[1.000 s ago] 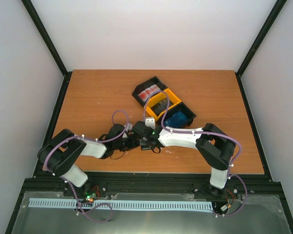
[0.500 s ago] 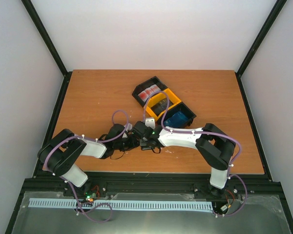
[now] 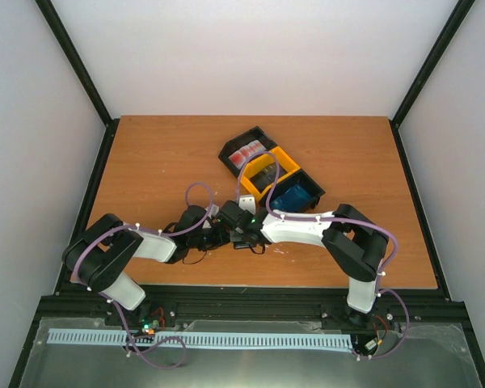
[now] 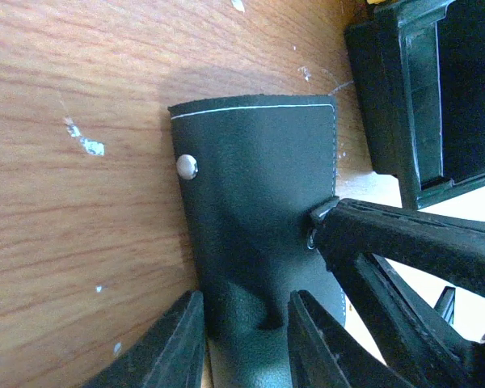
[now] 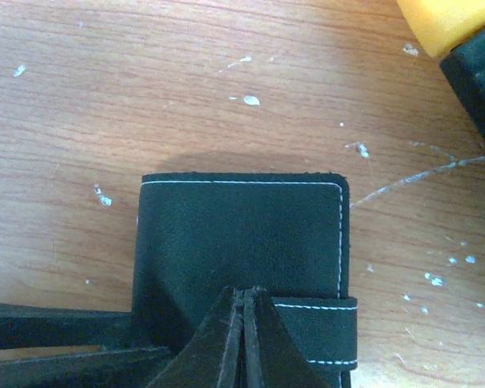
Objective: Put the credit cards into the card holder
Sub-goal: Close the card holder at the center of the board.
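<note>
The card holder point(image 4: 255, 202) lies closed and flat on the table point(image 3: 145, 162), near its front edge and about midway across, where the two arms meet. The left gripper point(image 4: 246, 305) is at one long side of it, one finger outside that edge and the other over the top face, with the leather dented between them. It looks clenched on the card holder, though the contact itself sits at the very bottom of the left wrist view. The right gripper point(image 5: 242, 295) has its fingers pressed tightly together with nothing between them, their tips resting on the card holder's top face just beside the clasp tab point(image 5: 315, 331). A metal snap stud point(image 4: 187, 166) shows near one long edge. The table is orange-brown wood, scuffed with small pale flecks, enclosed by white walls point(image 3: 250, 56) and black frame posts. Just beyond the card holder sits a row of joined bins point(image 3: 284, 164), black, yellow and black. The far black one holds the red-and-white credit cards point(image 3: 246, 152) and the near black one holds the blue credit cards point(image 3: 293, 196). From above, both wrists cover the card holder almost entirely.
</note>
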`<action>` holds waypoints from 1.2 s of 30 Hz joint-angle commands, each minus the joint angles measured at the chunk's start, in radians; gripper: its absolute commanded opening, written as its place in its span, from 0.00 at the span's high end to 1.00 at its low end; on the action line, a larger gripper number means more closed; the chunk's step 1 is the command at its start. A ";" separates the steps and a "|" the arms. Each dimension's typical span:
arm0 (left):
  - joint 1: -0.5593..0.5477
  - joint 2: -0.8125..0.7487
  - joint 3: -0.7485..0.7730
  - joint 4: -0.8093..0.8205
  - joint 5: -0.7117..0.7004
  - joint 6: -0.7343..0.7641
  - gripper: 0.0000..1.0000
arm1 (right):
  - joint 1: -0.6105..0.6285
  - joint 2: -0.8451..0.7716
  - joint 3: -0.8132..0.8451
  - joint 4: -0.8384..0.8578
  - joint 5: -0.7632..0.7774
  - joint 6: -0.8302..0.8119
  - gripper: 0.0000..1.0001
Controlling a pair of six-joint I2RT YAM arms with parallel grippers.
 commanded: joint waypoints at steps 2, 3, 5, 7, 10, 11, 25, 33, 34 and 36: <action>0.004 0.063 -0.037 -0.191 -0.058 -0.001 0.68 | 0.008 0.025 -0.007 0.032 -0.012 0.014 0.97; 0.005 0.063 -0.037 -0.191 -0.058 -0.001 0.68 | 0.008 0.024 -0.006 0.029 -0.013 0.015 0.97; 0.004 0.064 -0.037 -0.191 -0.058 -0.002 0.68 | 0.008 0.019 -0.005 0.011 -0.015 0.019 0.97; 0.004 0.064 -0.038 -0.191 -0.057 -0.002 0.68 | 0.008 0.011 -0.005 -0.004 -0.012 0.021 0.97; 0.004 0.067 -0.038 -0.188 -0.057 -0.001 0.68 | 0.008 -0.014 -0.009 -0.017 -0.003 0.023 0.97; 0.004 0.068 -0.038 -0.187 -0.057 -0.002 0.68 | 0.008 -0.021 -0.010 -0.020 0.005 0.023 0.97; 0.004 0.074 -0.040 -0.181 -0.053 -0.005 0.68 | 0.008 0.001 -0.001 -0.035 0.020 0.023 0.97; 0.004 0.073 -0.041 -0.182 -0.055 -0.007 0.68 | 0.008 0.014 -0.002 -0.032 0.001 0.025 0.97; 0.004 0.072 -0.041 -0.182 -0.054 -0.006 0.68 | 0.008 0.013 0.000 -0.039 0.000 0.027 0.97; 0.004 0.073 -0.041 -0.182 -0.054 -0.005 0.68 | 0.007 0.005 -0.003 -0.046 -0.002 0.027 0.97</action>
